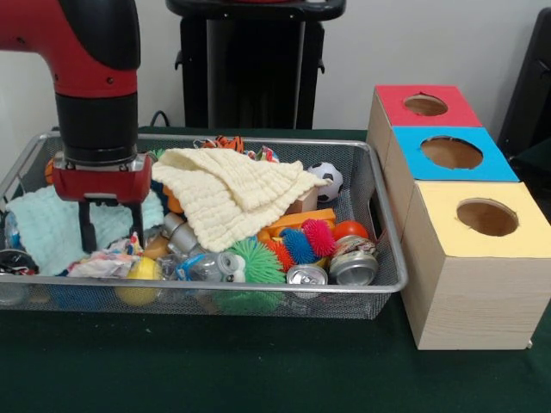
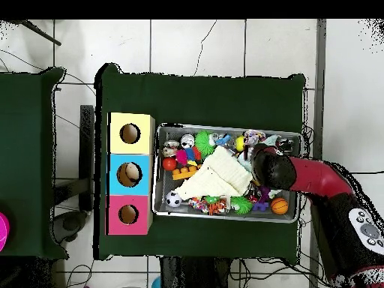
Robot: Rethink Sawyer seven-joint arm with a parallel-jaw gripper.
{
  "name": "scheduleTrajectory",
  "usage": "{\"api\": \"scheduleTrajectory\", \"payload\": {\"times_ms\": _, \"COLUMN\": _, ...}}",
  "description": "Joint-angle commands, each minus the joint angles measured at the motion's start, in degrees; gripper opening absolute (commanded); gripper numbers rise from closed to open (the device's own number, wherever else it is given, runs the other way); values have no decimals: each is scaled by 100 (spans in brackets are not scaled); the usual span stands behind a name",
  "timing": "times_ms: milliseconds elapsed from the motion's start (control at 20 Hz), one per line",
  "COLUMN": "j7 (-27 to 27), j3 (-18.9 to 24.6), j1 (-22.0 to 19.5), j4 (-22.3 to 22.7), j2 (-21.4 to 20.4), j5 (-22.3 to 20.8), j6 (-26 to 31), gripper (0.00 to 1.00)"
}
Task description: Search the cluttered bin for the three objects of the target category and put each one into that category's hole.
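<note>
At the left end of the wire mesh bin (image 1: pixel 383 232), the gripper (image 1: pixel 112 232) is held low over the clutter, its two black fingers (image 1: pixel 87 231) spread apart with nothing between them, just above a crumpled printed wrapper (image 1: pixel 108 262) and a yellow ball (image 1: pixel 140 280). The search step appears to be in hand; no object is held, and which category is wanted cannot be told. A descent onto one separable item and a closing of the fingers would be called for next, then a carry across to the boxes. A pale blue knitted cloth (image 1: pixel 47 228) lies behind the fingers, and a cream waffle-textured cloth (image 1: pixel 237 191) is draped over the middle. Crushed metal cans (image 1: pixel 353 267), spiky rubber balls (image 1: pixel 254 262) and a small soccer ball (image 1: pixel 329 181) lie to the right. Beside the bin, wooden boxes topped red (image 1: pixel 426 105), blue (image 1: pixel 452 153) and yellow (image 1: pixel 486 217) each show a round hole.
</note>
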Motion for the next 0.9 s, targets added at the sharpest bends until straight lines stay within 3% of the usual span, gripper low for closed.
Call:
{"api": "scheduleTrajectory", "payload": {"times_ms": 50, "j7": -395, "j3": 342, "j1": -172, "j4": -269, "j2": 565, "j5": -470, "j6": -290, "gripper": 100}}
{"api": "scheduleTrajectory", "payload": {"times_ms": 500, "j7": -448, "j3": 445, "j1": -258, "j4": -270, "j2": 533, "j5": -473, "j6": -204, "gripper": 100}}
{"api": "scheduleTrajectory", "payload": {"times_ms": 900, "j7": -697, "j3": 809, "j1": -531, "j4": -78, "j2": -1, "j5": -155, "j6": 376, "gripper": 100}}
